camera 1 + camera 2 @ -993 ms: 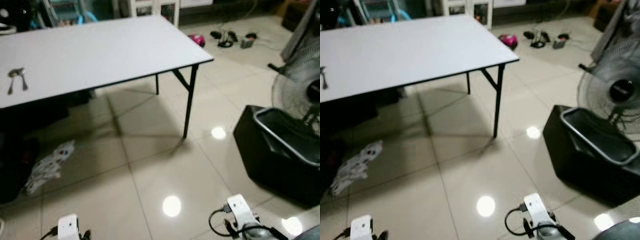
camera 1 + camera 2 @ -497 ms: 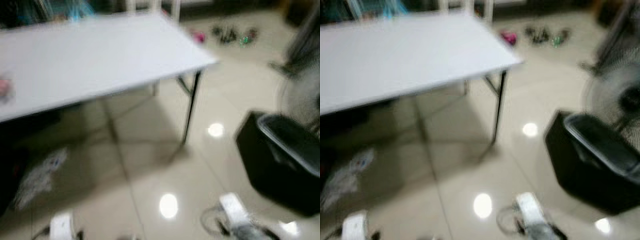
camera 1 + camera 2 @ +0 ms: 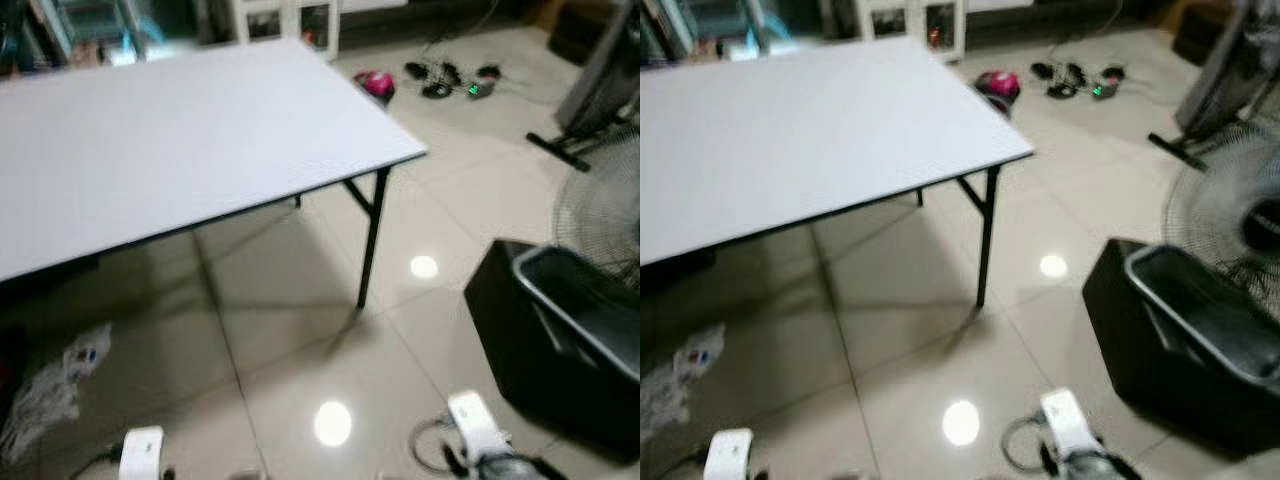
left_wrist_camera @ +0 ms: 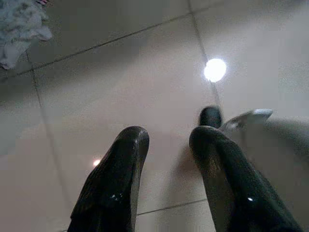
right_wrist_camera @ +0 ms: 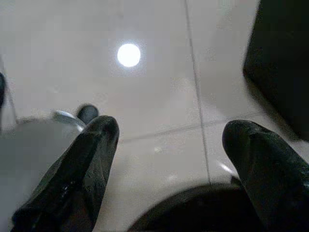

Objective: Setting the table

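Note:
A long white folding table [image 3: 180,150] with black legs [image 3: 370,240] stands ahead and to my left, its top bare in the part I see. Both arms hang low over the glossy tiled floor. The white left wrist [image 3: 140,455] and the white right wrist [image 3: 475,430] sit at the bottom of the eye views. In the left wrist view my left gripper [image 4: 169,137] is open with nothing between its black fingers [image 4: 120,174]. My right gripper [image 5: 171,130] is spread wide open above the tiles, also holding nothing.
A black bin [image 3: 560,340] stands on the floor at my right, and a standing fan [image 3: 610,210] is behind it. A crumpled cloth [image 3: 45,395] lies under the table's left side. A pink object [image 3: 378,83] and cables [image 3: 450,78] lie beyond the table's far corner.
The whole picture has shifted and blurred, so the camera moved: the table now reaches lower in the view and the fan sits nearer the right edge. Both arms hang as before.

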Robot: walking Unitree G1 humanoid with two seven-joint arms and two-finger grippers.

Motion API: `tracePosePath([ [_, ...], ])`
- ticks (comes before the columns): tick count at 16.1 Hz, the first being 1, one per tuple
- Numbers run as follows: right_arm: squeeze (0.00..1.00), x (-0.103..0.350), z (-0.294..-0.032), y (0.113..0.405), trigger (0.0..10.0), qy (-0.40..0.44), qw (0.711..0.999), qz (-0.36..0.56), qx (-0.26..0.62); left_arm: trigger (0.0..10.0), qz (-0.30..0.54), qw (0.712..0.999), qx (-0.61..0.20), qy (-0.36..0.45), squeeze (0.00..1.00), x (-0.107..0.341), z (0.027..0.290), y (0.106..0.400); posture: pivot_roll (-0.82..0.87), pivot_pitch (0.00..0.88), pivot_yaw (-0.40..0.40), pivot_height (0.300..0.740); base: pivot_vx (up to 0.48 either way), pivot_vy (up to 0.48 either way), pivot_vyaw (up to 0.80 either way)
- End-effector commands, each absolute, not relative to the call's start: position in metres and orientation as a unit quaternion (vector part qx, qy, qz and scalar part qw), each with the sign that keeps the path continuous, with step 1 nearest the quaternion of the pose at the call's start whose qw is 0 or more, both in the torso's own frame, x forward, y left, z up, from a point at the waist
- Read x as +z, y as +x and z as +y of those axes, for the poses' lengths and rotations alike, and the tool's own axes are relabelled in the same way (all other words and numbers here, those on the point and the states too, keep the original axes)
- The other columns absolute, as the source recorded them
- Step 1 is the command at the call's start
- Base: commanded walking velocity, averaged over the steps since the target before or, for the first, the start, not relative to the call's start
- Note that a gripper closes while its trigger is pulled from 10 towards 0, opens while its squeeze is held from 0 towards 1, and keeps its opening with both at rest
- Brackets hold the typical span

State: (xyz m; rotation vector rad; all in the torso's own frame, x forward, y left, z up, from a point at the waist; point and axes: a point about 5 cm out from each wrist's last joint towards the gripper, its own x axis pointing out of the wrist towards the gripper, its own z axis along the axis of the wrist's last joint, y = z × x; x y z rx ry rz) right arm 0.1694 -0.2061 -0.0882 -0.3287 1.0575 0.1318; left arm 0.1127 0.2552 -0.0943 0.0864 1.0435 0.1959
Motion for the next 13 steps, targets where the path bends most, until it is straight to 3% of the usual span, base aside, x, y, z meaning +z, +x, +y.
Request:
tracePosePath([
  [1, 0.00, -0.090, -0.215, 0.162, 10.0, -0.160, 0.840, 0.516, 0.048, 10.0, 0.508, 0.854, 0.081, 0.081, 0.00, -0.095, 0.257, 0.109, -0.09, 0.032, 0.004, 0.740, 0.000, 0.000, 0.00],
  [8, 0.00, -0.084, -0.224, 0.172, 10.0, -0.153, 0.845, 0.512, 0.028, 10.0, 0.475, 0.869, 0.067, 0.118, 0.00, -0.089, 0.253, 0.131, -0.09, 0.019, -0.016, 0.740, 0.000, 0.000, 0.00],
  [13, 0.00, -0.081, -0.223, 0.180, 10.0, -0.148, 0.852, 0.502, 0.028, 10.0, 0.494, 0.861, 0.059, 0.107, 0.00, -0.097, 0.242, 0.116, -0.11, 0.034, -0.019, 0.740, 0.000, 0.000, 0.00],
])
